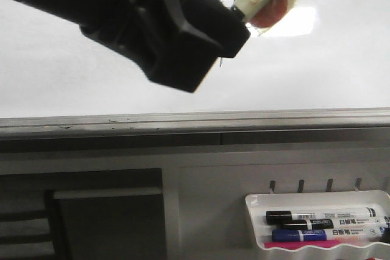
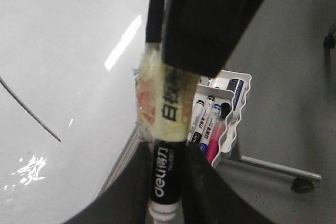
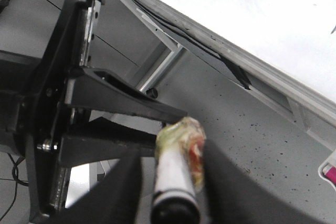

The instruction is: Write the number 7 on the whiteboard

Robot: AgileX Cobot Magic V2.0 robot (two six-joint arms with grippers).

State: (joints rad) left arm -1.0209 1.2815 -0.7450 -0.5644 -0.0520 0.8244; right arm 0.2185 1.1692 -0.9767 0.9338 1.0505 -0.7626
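number 7 [image 2: 31, 109], beside left end effector [image 2: 167, 153]

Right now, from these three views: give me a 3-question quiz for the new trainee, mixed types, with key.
1. True or false: the tray has no markers in it.
2. What wraps the marker in the left claw? A) yellowish tape B) blue cloth C) nothing
3. Short answer: does a complete 7 show on the whiteboard?
Key: 1 false, it holds several. 2 A. 3 no; the left wrist view shows only one thin black stroke, and in the front view the arm hides part of the board.
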